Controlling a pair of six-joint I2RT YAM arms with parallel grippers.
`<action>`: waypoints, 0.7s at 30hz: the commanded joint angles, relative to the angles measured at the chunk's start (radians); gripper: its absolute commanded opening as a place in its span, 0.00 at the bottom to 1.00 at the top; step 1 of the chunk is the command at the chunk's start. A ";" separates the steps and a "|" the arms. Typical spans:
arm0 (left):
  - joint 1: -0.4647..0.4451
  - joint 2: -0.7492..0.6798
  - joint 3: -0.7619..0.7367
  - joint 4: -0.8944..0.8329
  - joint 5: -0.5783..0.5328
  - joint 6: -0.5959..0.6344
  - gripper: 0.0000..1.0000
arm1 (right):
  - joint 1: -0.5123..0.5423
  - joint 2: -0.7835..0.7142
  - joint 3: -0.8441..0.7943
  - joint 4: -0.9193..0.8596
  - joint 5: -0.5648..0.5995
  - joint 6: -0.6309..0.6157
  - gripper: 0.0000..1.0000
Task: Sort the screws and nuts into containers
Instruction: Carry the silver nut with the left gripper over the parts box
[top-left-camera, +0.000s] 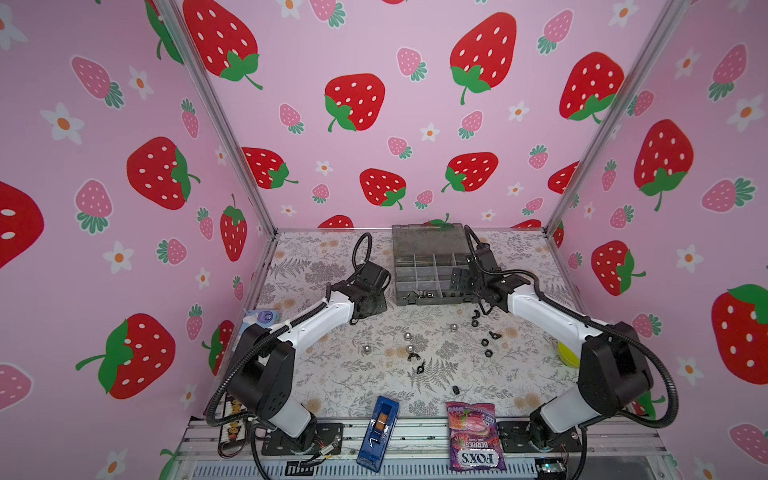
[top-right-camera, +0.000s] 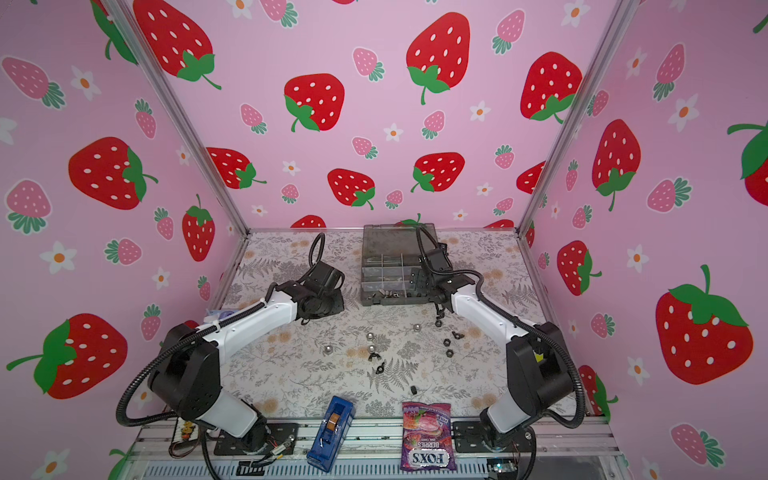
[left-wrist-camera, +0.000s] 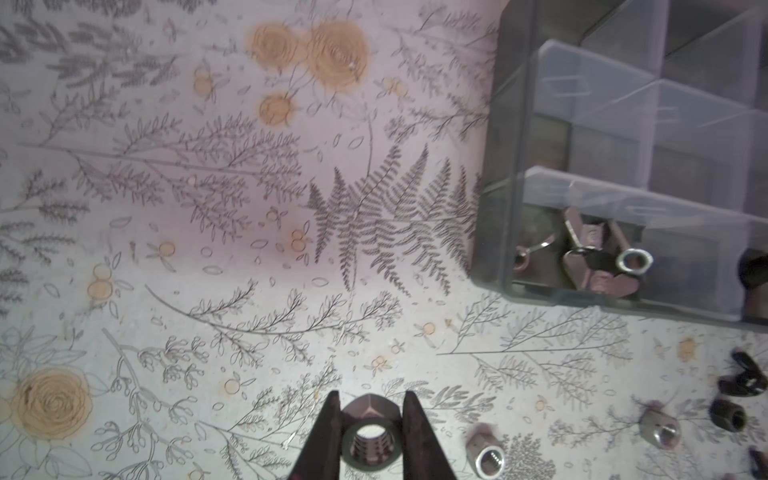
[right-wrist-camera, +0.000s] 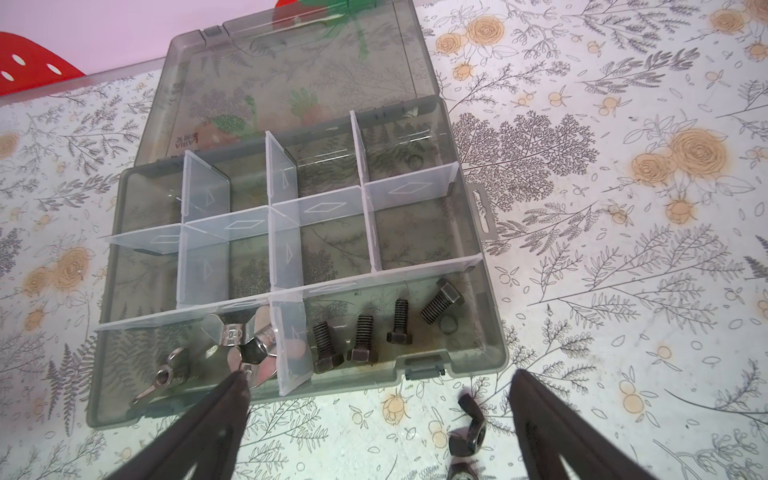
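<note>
1. Nearest, by the front rail, a blue box and a purple candy bag lie apart. Neither belongs to the sorting.
2. Beyond them, on the floral table, nuts lie scattered. The loose dome nuts are toward the left, the black wing nuts mid-table and the black hex nuts toward the right. One small black piece is too small to name.
3. The left gripper has its jaws pinched in on the gripped dome nut, whose threaded hole faces the wrist camera. It sits near the front left corner of the organiser box, beside it and not over it. The nut is clear of the table.
4. The right gripper has its jaws spread wide and holds nothing. It hangs at the organiser's front wall, with a couple of black nuts on the table between its fingers.
5. In the organiser's front row, one cell holds silver wing nuts and the next holds black bolts. The rows behind look empty. The lid lies back on the far side.
6. The step in hand looks like carrying this dome nut to a cell. The next move calls for lifting it over the box wall and centring it above an empty cell, away from the bolts and wing nuts. The jaws should release low, since a round nut may bounce or roll.
</note>
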 joint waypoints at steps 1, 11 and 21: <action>-0.004 0.045 0.101 0.015 -0.018 0.058 0.18 | -0.005 -0.043 -0.020 0.009 0.027 0.028 1.00; -0.013 0.300 0.436 0.016 0.070 0.164 0.18 | -0.005 -0.100 -0.052 0.020 0.040 0.051 1.00; -0.031 0.548 0.711 -0.055 0.090 0.228 0.17 | -0.005 -0.137 -0.092 0.030 0.046 0.070 1.00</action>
